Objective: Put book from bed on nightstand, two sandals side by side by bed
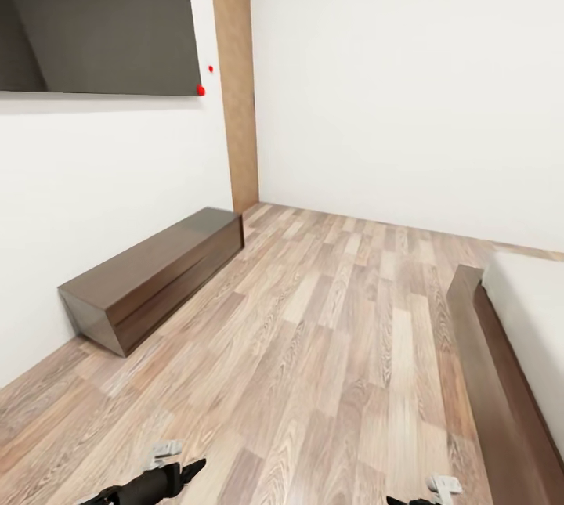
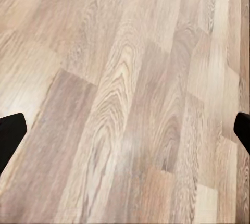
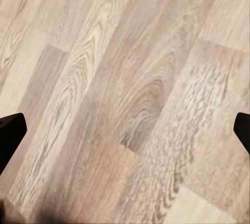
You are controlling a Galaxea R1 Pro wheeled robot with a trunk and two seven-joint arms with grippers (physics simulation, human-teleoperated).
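the bed shows at the right edge of the head view: a plain white mattress on a dark brown wooden platform frame, only its near corner and one long side in sight, resting on the wood-plank floor. it lies ahead and to the right of the right pincer, which sits at the lower edge of that view, near the frame's side but apart from it. the left pincer is at the lower left, well apart from the bed. in each wrist view the two dark fingertips stand wide apart at opposite edges, with bare floor planks between them, so both pincers are spread and hold nothing. across the floor, a low dark-brown dresser stands against the white left wall under a dark framed panel, beside a brown wooden door.
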